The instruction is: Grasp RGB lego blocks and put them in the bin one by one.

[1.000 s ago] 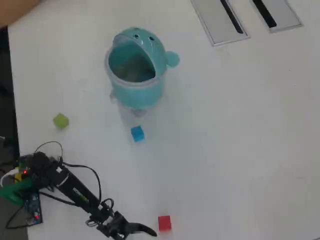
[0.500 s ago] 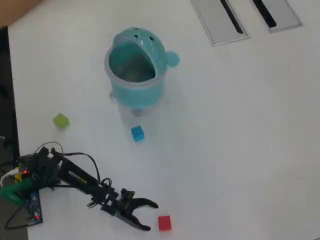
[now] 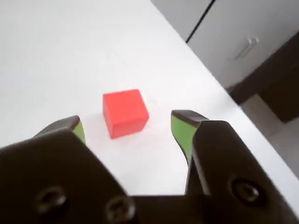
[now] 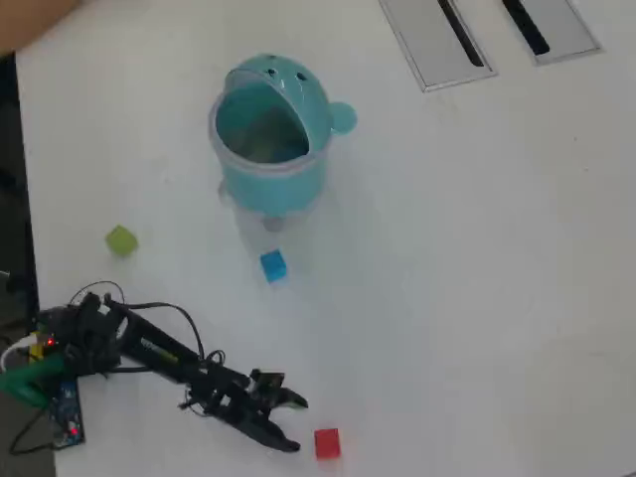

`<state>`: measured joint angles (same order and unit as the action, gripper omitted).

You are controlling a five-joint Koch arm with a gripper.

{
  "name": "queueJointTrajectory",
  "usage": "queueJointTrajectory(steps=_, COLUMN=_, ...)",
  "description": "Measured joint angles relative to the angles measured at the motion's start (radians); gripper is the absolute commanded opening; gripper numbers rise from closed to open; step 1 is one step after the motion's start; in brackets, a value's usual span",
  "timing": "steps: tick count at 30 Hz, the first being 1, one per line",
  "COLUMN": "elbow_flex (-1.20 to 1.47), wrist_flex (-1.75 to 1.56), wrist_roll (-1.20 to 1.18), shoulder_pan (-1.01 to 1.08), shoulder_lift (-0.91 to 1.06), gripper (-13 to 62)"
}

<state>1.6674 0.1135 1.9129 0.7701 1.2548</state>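
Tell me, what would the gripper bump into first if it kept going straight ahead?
Most likely the red block. The open gripper points right at it in the wrist view, with the block just beyond its two green fingertips and nothing else in between on the table.

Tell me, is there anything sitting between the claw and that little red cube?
Nothing: in the wrist view, only bare white table separates the open gripper from the red cube. The overhead view shows the same bare gap.

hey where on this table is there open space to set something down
Widest bare stretch in the overhead view: right of the bin and red cube, below the slotted panels. Crowded lower left: open gripper, blue cube, green cube.
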Motion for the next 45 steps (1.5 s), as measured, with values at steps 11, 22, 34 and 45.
queueJointTrajectory(steps=11, elbow_flex=-0.275, wrist_flex=0.218, wrist_roll=0.017, shoulder_pan=0.015, shoulder_lift=-0.153, gripper=35.9)
queueJointTrajectory(steps=22, elbow_flex=-1.14, wrist_flex=0.911, wrist_roll=0.114, shoulder_pan=0.023, shoulder_lift=-0.443, gripper=35.9)
queueJointTrajectory(steps=34, elbow_flex=-1.566, wrist_flex=1.279, wrist_roll=0.233, shoulder_pan=0.014, shoulder_lift=-0.709, gripper=35.9)
queueJointTrajectory(steps=45, elbow_flex=-1.566, wrist_flex=1.287, wrist_roll=0.236, shoulder_pan=0.011, shoulder_lift=-0.721, gripper=36.1)
